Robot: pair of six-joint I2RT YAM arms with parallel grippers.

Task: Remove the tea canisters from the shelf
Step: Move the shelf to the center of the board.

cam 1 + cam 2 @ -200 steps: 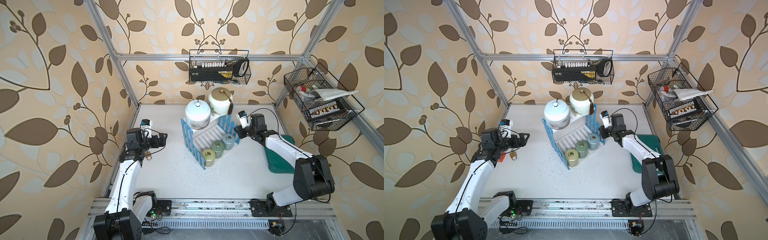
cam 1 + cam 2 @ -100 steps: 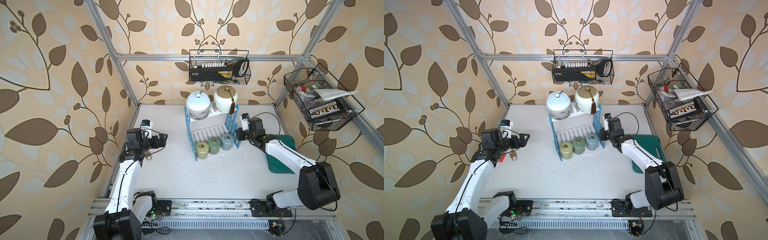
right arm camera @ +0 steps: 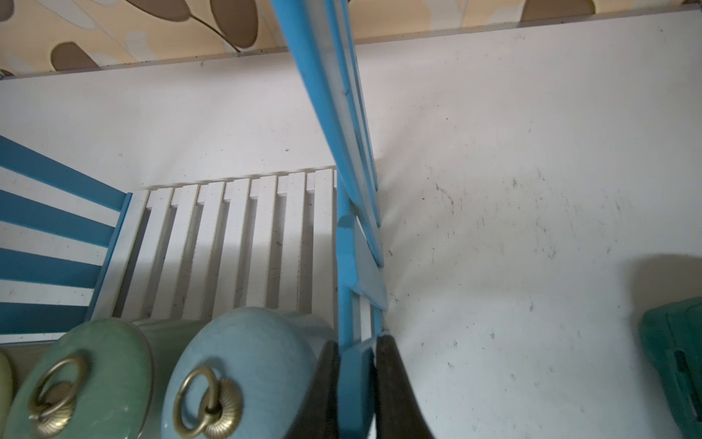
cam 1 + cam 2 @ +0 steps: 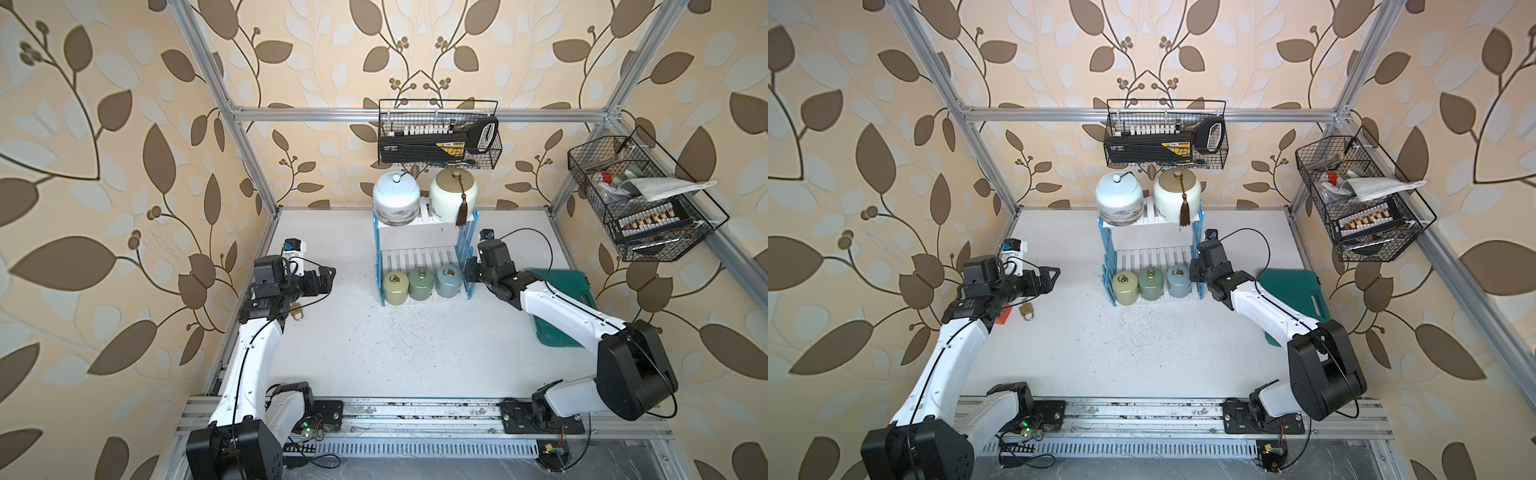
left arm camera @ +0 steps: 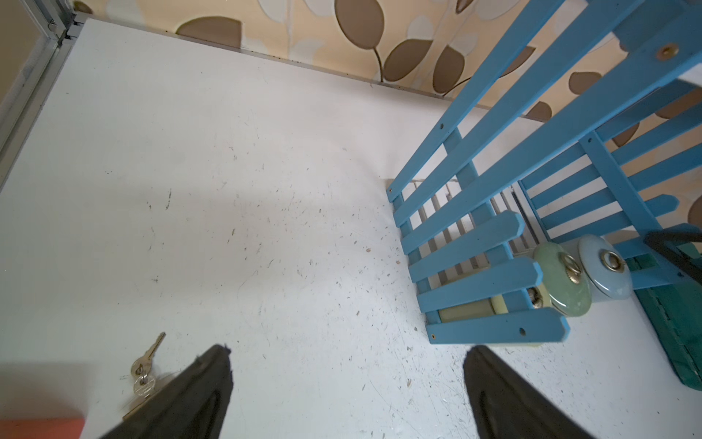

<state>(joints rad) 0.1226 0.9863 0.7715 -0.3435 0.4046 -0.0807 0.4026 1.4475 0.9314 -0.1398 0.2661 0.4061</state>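
Right fingers (image 3: 397, 395) tight on shelf (image 3: 345, 266) side slat (grey-blue canister (image 3: 243, 357) just beside)

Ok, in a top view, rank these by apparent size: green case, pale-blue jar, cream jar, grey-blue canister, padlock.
1. green case, though partly hidden
2. pale-blue jar and cream jar: look alike, unranked
3. grey-blue canister
4. padlock

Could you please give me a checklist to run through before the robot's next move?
1. The shelf upright: ok.
2. The right gripper free for a canister: not ok, its fingers clamp the shelf's side slat.
3. The left gripper open, clear of the shelf: ok.
4. The pale-blue jar and cream jar upright on the top tier: ok.
5. The yellow-green canister, green canister and grey-blue canister fully seated at the lower tier's front edge: cannot tell.
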